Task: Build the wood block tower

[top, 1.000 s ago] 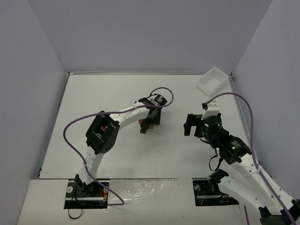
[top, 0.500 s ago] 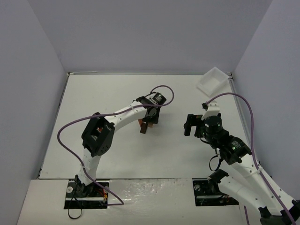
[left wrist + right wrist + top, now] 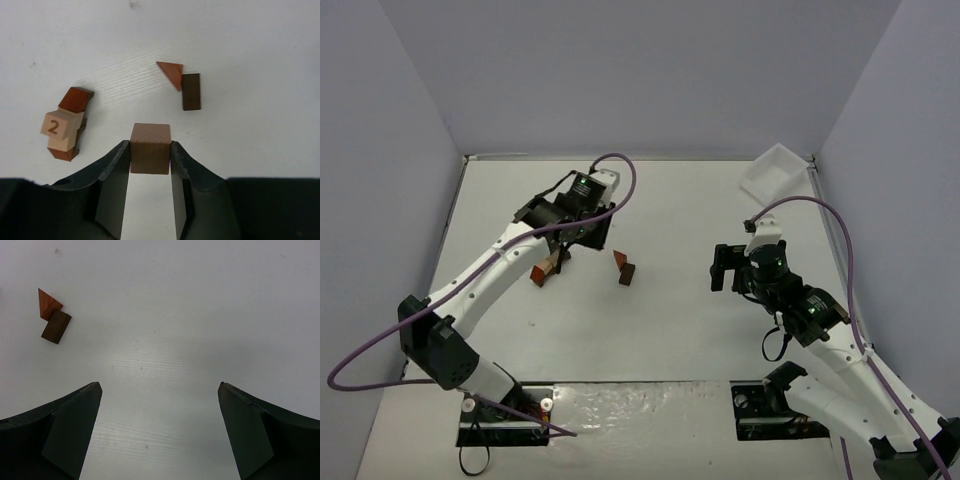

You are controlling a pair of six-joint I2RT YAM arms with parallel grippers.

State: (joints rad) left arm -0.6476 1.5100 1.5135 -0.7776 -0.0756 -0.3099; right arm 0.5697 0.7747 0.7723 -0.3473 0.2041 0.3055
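A tan-brown wooden cube (image 3: pixel 150 155) is grasped between the fingers of the left end effector (image 3: pixel 150 146), near the tower (image 3: pixel 65 131), a small cluster of red-brown blocks with a pale wooden cube printed with a 2 (image 3: pixel 59 126); a red-brown wooden wedge (image 3: pixel 171 74) and a dark brown wooden block (image 3: pixel 191 91) are seen touching, farther from the tower on the white desk (image 3: pixel 670 330); the right end effector (image 3: pixel 160 385) is held spread wide and empty, well apart from the tower.
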